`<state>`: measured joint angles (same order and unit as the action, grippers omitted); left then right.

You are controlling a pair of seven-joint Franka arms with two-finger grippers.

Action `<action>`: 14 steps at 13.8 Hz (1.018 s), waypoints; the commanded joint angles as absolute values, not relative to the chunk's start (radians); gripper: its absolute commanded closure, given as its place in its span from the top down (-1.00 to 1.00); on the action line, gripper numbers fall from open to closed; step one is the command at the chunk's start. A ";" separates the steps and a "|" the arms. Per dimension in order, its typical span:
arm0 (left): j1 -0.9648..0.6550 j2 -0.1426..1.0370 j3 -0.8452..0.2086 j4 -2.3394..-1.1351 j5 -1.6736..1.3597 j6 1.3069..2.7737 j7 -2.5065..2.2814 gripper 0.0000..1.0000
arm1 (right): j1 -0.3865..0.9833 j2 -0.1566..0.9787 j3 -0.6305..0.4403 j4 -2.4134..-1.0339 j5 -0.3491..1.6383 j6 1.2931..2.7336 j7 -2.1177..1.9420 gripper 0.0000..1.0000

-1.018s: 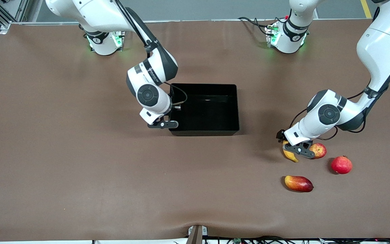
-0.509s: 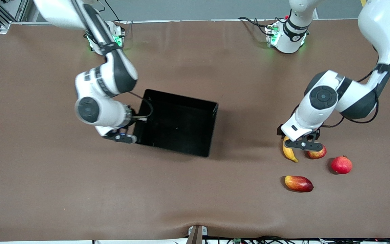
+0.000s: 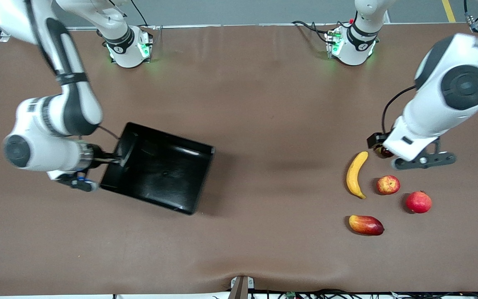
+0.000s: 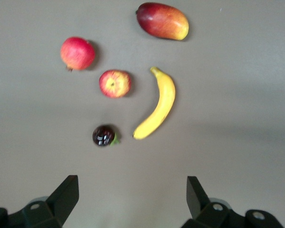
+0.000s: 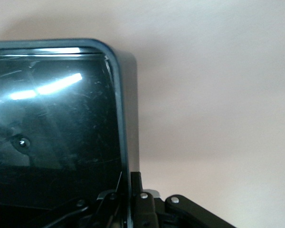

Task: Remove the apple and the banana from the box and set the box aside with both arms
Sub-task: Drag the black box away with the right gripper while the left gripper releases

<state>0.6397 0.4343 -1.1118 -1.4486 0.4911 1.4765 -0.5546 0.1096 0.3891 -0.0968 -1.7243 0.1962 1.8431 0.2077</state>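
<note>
The black tray (image 3: 160, 170) hangs askew in the air toward the right arm's end of the table. My right gripper (image 3: 112, 158) is shut on one of its walls; the right wrist view shows my fingers (image 5: 149, 204) clamping the rim (image 5: 119, 118). The yellow banana (image 3: 355, 174) and the small red-and-yellow apple (image 3: 388, 184) lie side by side on the table toward the left arm's end. My left gripper (image 3: 423, 161) is open and empty, high over the table just beside them. Its wrist view shows the banana (image 4: 157, 107) and apple (image 4: 115, 83) under the spread gripper (image 4: 131, 190).
An all-red round fruit (image 3: 418, 202) and an oblong mango (image 3: 366, 224) lie nearer the camera than the apple. A small dark round fruit (image 4: 103, 135) lies beside the banana, partly hidden under my left hand in the front view (image 3: 383, 152).
My right gripper has pulled the tray toward the right arm's end and nearer the camera, turning it. My left gripper has risen off the banana and apple, uncovering both.
</note>
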 commanded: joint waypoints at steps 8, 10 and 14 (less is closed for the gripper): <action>0.435 0.203 -0.751 -1.347 0.273 1.417 -0.425 1.00 | -0.202 0.422 -0.077 -1.746 0.069 1.887 -0.242 -1.00; 0.312 0.135 -0.518 -1.365 0.140 1.462 -0.337 1.00 | -0.265 0.463 -0.077 -1.756 0.064 1.945 -0.355 -1.00; 0.102 0.042 -0.251 -1.452 0.092 1.488 -0.258 1.00 | -0.308 0.494 -0.078 -1.827 0.049 2.054 -0.419 -1.00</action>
